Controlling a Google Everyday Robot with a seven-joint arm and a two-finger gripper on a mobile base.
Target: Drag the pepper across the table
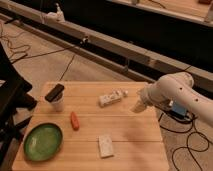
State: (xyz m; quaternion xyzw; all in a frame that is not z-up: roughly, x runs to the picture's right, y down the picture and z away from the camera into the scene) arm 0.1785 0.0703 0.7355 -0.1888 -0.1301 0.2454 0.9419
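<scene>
A light plank-wood table [125, 132] bears a round green plate [43, 142] near-left. The white arm's gripper [136, 107] hangs over its right side, fingers apart, empty. The small orange-red pepper [74, 120] lies left of centre, just beyond the plate.

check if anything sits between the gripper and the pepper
Nothing visible does. The gripper hovers above the table, right of the pepper, with bare wood between them. The white bottle lies just beyond that line, the white block nearer the camera.
</scene>
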